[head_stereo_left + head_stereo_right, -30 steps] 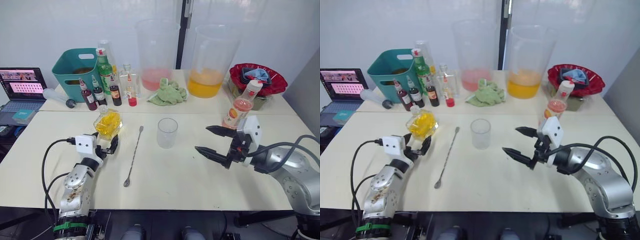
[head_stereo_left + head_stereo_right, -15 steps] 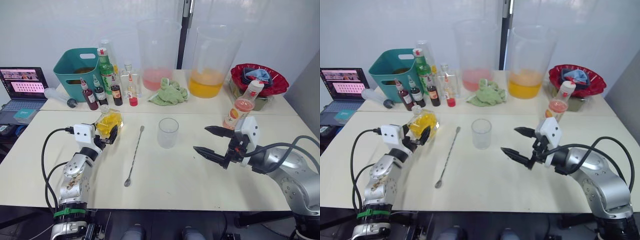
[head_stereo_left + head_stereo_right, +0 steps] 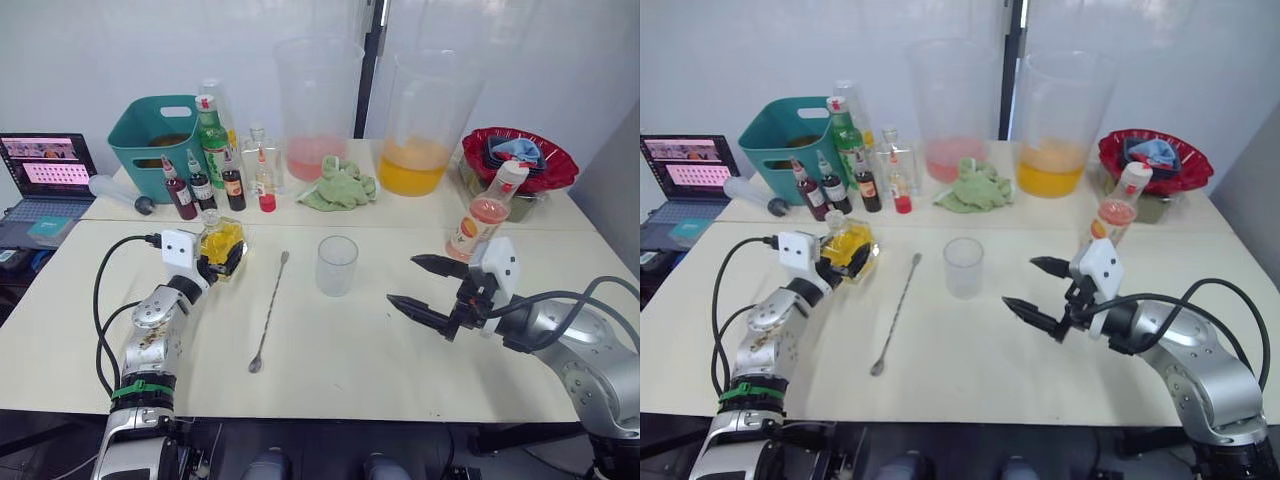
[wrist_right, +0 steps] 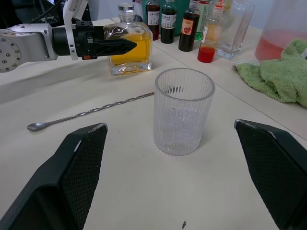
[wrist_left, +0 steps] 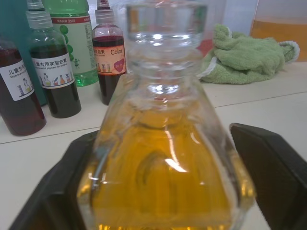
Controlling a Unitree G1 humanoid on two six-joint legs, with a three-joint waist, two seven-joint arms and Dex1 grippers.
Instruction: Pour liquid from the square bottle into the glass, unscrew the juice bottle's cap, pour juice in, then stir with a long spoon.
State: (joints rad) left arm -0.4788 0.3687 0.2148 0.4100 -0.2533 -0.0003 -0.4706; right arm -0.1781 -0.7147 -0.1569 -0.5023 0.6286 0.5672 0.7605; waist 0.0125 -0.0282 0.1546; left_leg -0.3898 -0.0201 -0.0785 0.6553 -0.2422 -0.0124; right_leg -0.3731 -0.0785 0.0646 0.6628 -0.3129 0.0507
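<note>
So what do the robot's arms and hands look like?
Both arms are shiny silver metal with rounded joints. Black cables loop along the outside of each. The left arm has a green band near its base. Each wrist carries a small white box. The left hand and the right hand each have two black pointed fingers, with a dotted, bumpy texture on their inner faces in the wrist views.

Glass point(image 4: 183, 111): seen upright and empty on the desk point(image 4: 144, 191), between the right hand's point(image 4: 175, 177) two widely spread black fingers point(image 4: 72, 177).
Long spoon point(image 4: 88, 113): laid flat at the glass's 9 o'clock, bowl end farthest from it.
Square bottle point(image 4: 129, 48): stood at 11 o'clock, flanked by the left hand point(image 4: 117, 46).
Green cloth point(image 4: 278, 74): placed at 2 o'clock.
</note>
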